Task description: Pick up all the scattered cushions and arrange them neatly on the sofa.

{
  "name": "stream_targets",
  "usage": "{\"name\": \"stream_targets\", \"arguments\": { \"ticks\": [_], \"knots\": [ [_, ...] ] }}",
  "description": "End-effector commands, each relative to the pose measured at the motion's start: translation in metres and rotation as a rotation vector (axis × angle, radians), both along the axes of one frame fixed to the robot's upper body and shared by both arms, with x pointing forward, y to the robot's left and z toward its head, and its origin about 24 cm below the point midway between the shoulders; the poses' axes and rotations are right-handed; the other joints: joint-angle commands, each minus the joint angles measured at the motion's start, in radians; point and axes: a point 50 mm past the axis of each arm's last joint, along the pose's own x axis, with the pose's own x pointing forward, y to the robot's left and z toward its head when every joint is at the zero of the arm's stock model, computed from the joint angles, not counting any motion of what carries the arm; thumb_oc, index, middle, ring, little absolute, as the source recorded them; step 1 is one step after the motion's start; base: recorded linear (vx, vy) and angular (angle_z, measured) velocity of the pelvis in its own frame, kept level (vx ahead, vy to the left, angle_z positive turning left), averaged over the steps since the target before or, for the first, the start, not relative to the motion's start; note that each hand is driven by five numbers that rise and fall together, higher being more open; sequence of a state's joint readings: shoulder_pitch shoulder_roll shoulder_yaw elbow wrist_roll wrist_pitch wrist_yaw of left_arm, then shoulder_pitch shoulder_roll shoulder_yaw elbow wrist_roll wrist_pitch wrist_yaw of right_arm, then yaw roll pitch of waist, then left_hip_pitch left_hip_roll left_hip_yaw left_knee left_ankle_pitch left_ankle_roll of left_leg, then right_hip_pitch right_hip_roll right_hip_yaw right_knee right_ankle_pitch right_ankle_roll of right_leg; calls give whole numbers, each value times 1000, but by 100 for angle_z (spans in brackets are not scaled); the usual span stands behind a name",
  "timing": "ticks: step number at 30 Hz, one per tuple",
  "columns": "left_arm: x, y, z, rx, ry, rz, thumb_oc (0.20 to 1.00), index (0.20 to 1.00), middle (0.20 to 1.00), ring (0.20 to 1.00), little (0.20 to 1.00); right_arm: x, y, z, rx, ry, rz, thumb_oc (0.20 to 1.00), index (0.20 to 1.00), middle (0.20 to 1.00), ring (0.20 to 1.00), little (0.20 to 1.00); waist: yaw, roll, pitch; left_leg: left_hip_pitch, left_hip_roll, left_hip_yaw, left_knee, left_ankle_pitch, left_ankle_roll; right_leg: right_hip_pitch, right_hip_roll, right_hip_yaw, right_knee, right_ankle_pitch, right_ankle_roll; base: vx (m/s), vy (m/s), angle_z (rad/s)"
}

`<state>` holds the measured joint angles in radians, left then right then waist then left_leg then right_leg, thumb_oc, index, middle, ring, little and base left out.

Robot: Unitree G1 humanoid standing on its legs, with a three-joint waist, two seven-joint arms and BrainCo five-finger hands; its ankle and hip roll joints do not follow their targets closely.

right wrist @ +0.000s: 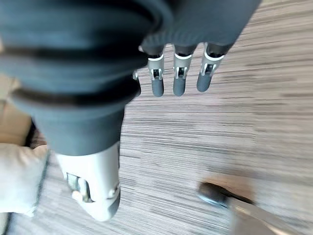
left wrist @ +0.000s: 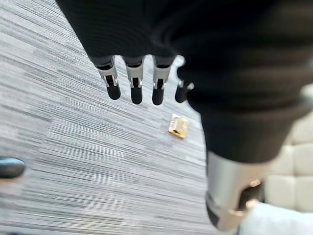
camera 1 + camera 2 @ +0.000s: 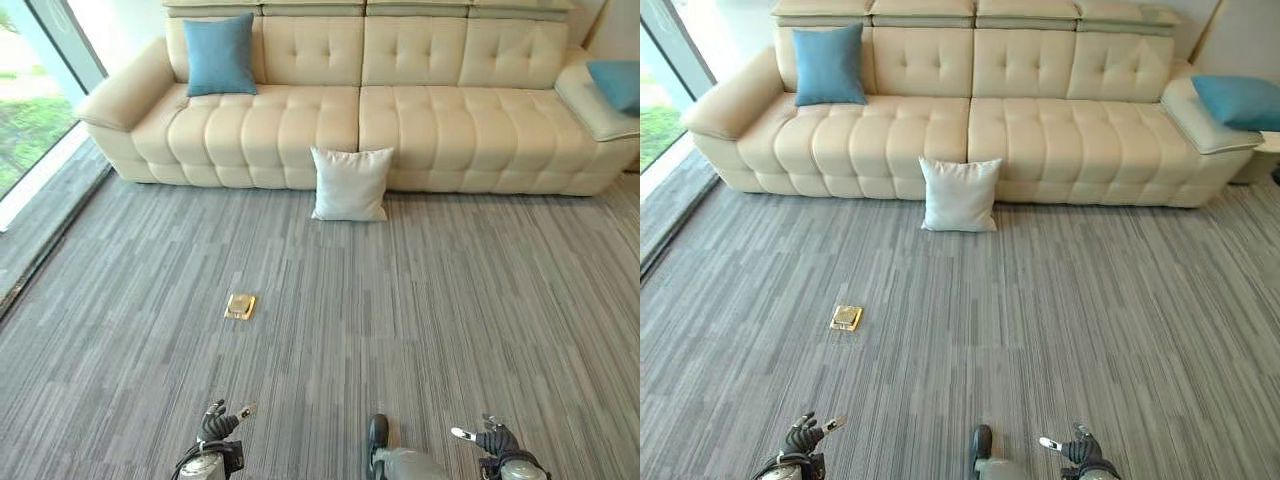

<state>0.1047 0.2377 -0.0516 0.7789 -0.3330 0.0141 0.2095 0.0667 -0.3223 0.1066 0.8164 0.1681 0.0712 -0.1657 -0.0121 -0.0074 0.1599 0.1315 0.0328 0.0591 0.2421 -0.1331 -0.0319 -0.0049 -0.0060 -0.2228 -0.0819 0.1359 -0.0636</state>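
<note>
A white cushion (image 3: 350, 184) stands on the grey carpet, leaning against the front of the cream sofa (image 3: 300, 125) near its middle. A blue cushion (image 3: 219, 55) rests upright against the sofa's left backrest. Another blue cushion (image 3: 1240, 100) lies on the right armrest. My left hand (image 3: 218, 425) and right hand (image 3: 492, 438) hang low at the near edge, far from the sofa, both open and holding nothing. Straight fingers (image 2: 136, 90) show over bare carpet in the left wrist view. In the right wrist view the fingers (image 1: 178, 81) are also relaxed, and the white cushion (image 1: 19, 176) shows past them.
A small brass floor socket (image 3: 240, 306) sits in the carpet ahead of my left hand. A floor-to-ceiling window (image 3: 30, 110) runs along the left, with a dark floor track below it. Wide carpet lies between me and the sofa.
</note>
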Motion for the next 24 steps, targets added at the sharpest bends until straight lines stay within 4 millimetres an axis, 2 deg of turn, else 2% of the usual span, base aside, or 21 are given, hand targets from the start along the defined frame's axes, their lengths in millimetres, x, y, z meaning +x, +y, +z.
{"name": "stream_targets", "arguments": {
  "ticks": [1, 2, 3, 4, 6, 7, 8, 9, 10, 11, 12, 13, 14, 15, 17, 18, 19, 21, 22, 23, 24],
  "knots": [
    [37, 2, 20, 36, -128, -58, 1000, 1000, 1000, 1000, 1000, 28, -14, 19, -50, -114, 12, 1000, 1000, 1000, 1000, 1000, -15, 8, 44, -33, -33, 32, 123, 153, -62, 27, 12, 7, 35, -173, 97, 139, -142, 16],
    [40, 1, 21, 33, -136, -61, 1000, 1000, 1000, 1000, 1000, 26, -14, 19, -50, -110, 7, 1000, 1000, 1000, 1000, 1000, -13, 2, 54, -65, -28, 34, 189, 176, -68, 46, 11, 7, 38, -191, 83, 126, -129, 18],
    [40, 1, 21, 33, -134, -67, 1000, 1000, 1000, 1000, 1000, 24, -15, 18, -49, -102, -2, 1000, 1000, 1000, 1000, 1000, -13, -3, 60, -97, -22, 34, 219, 174, -63, 60, 10, 5, 35, -202, 75, 255, -222, 21],
    [40, 0, 20, 35, -125, -81, 1000, 1000, 1000, 1000, 1000, 20, -16, 16, -46, -88, -15, 1000, 1000, 1000, 1000, 1000, -12, -18, 70, -155, -16, 54, 183, 141, -38, 83, -5, -1, 30, -210, 73, 248, -191, 5],
    [39, 0, 20, 36, -122, -88, 1000, 1000, 1000, 1000, 1000, 18, -16, 14, -42, -81, -21, 1000, 1000, 1000, 1000, 1000, -9, -27, 73, -187, -22, 49, 186, 124, -28, 100, -8, 0, 22, -213, 73, 202, -104, 19],
    [35, 1, 18, 38, -104, -90, 1000, 1000, 1000, 1000, 1000, 15, -15, 13, -43, -71, -19, 1000, 1000, 1000, 1000, 1000, -7, -38, 70, -211, -26, 48, 69, 93, -8, 112, -16, 4, 17, -222, 79, 229, -35, 5],
    [32, 1, 17, 40, -97, -87, 1000, 1000, 1000, 1000, 1000, 15, -15, 12, -46, -66, -12, 1000, 1000, 1000, 1000, 1000, -5, -42, 67, -214, -26, 40, -23, 90, -3, 122, -19, 3, 16, -232, 81, 320, -35, -9],
    [31, 2, 16, 43, -91, -85, 1000, 1000, 1000, 1000, 1000, 14, -14, 12, -49, -60, -8, 1000, 1000, 1000, 1000, 1000, -7, -41, 62, -209, -21, 24, -124, 126, -7, 128, -18, 3, 17, -242, 81, 179, -6, -9],
    [31, 2, 16, 43, -91, -85, 1000, 1000, 1000, 1000, 1000, 14, -14, 12, -48, -60, -8, 1000, 1000, 1000, 1000, 1000, -7, -41, 62, -209, -21, 24, -124, 127, -7, 127, -18, 2, 17, -242, 81, 288, 19, -9],
    [27, 2, 14, 46, -70, -84, 1000, 1000, 1000, 1000, 1000, 11, -14, 10, -59, -42, 3, 1000, 1000, 1000, 1000, 1000, -12, -29, 53, -228, -3, -2, -272, 233, -30, 148, -7, -1, 21, -263, 72, 285, 38, -5],
    [26, 2, 13, 46, -65, -86, 1000, 1000, 1000, 1000, 1000, 11, -15, 10, -61, -40, 8, 1000, 1000, 1000, 1000, 1000, -13, -25, 52, -238, -1, -11, -317, 256, -39, 157, -3, 0, 23, -269, 69, 287, 38, -2],
    [26, 2, 13, 46, -65, -86, 1000, 1000, 1000, 1000, 1000, 11, -15, 10, -61, -40, 8, 1000, 1000, 1000, 1000, 1000, -13, -26, 53, -233, -2, -11, -324, 259, -39, 158, -4, 0, 24, -270, 70, 299, 83, 13],
    [24, 2, 12, 50, -55, -84, 1000, 1000, 1000, 1000, 1000, 11, -14, 10, -61, -38, 9, 1000, 1000, 1000, 1000, 1000, -23, -23, 49, -288, 4, 11, -329, 251, -60, 186, 1, 1, 19, -279, 74, 210, 63, 6],
    [24, 2, 12, 50, -55, -84, 1000, 1000, 1000, 1000, 1000, 11, -14, 10, -61, -38, 9, 1000, 1000, 1000, 1000, 1000, -23, -23, 49, -288, 4, 11, -329, 251, -60, 186, 1, 1, 19, -279, 74, 481, 163, 1],
    [22, 4, 11, 49, -47, -80, 1000, 1000, 1000, 1000, 1000, 10, -13, 8, -59, -22, 19, 1000, 1000, 1000, 1000, 1000, -17, -17, 38, -291, 6, 26, -329, 272, -74, 220, 4, 23, 13, -285, 81, 391, 149, -4],
    [16, 8, 10, 54, -40, -57, 1000, 1000, 1000, 1000, 1000, 9, -10, 7, -52, -15, 33, 1000, 1000, 1000, 1000, 1000, -11, -18, 21, -268, 0, 21, -329, 259, -59, 250, 0, 39, 7, -298, 92, 480, 231, -10],
    [14, 8, 9, 54, -33, -56, 1000, 1000, 1000, 1000, 1000, 9, -8, 6, -52, -10, 48, 1000, 1000, 1000, 1000, 1000, -7, -19, 4, -257, -4, 20, -329, 272, -51, 259, -13, 47, 17, -307, 97, 625, 319, -21],
    [15, 8, 9, 58, -30, -62, 1000, 1000, 1000, 1000, 1000, 9, -4, 4, -43, -3, 56, 1000, 1000, 1000, 1000, 1000, -2, -29, -13, -229, -23, 36, -329, 251, -24, 263, -43, 57, 49, -307, 121, 441, 249, -36],
    [15, 8, 9, 58, -30, -62, 1000, 1000, 1000, 1000, 1000, 9, -4, 4, -43, -3, 56, 1000, 1000, 1000, 1000, 1000, 0, -30, -12, -228, -24, 38, -329, 250, -24, 263, -44, 59, 50, -308, 122, 445, 264, -51],
    [19, 11, 11, 67, -39, -67, 1000, 1000, 1000, 1000, 1000, 9, 2, 1, -25, 6, 67, 1000, 1000, 1000, 1000, 1000, 2, -43, -14, -195, -42, 53, -327, 216, 9, 223, -74, 79, 190, -272, 141, 375, 262, -39],
    [21, 11, 12, 68, -44, -65, 1000, 1000, 1000, 1000, 1000, 10, 4, 1, -26, 6, 75, 1000, 1000, 1000, 1000, 1000, 2, -45, -9, -181, -48, 59, -324, 199, 23, 184, -84, 89, 271, -245, 151, 372, 263, -18]
  ]
}}
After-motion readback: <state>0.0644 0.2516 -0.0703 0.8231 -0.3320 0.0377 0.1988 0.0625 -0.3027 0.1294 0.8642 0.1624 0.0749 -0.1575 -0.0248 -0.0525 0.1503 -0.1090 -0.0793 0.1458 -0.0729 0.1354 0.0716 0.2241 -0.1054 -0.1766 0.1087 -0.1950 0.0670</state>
